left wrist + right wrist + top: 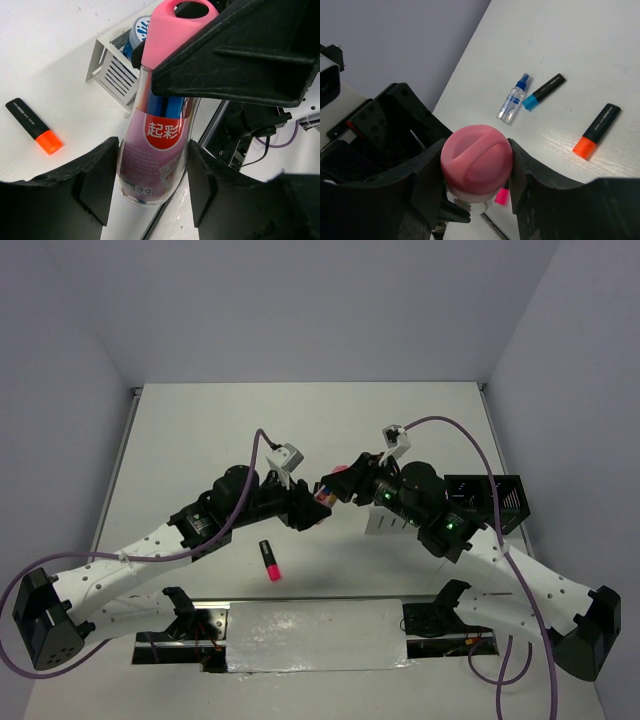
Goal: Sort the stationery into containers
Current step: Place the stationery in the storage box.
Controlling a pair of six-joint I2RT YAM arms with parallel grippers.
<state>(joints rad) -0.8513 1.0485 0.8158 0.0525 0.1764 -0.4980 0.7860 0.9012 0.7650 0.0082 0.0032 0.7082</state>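
- The pink tube [156, 150] sits between both end effectors, midway between the arms.
- The left end effector [152, 170] is opening around the tube's clear body.
- The right end effector [476, 167] is clamped on the tube's pink cap [476, 152].

You're looking down from high at the near edge onto the whole table [300, 430]. Each wrist camera is peering past its own fingers [95, 185], very close to the tube [157, 150], from opposite ends. Both are also catching the orange marker [34, 125].
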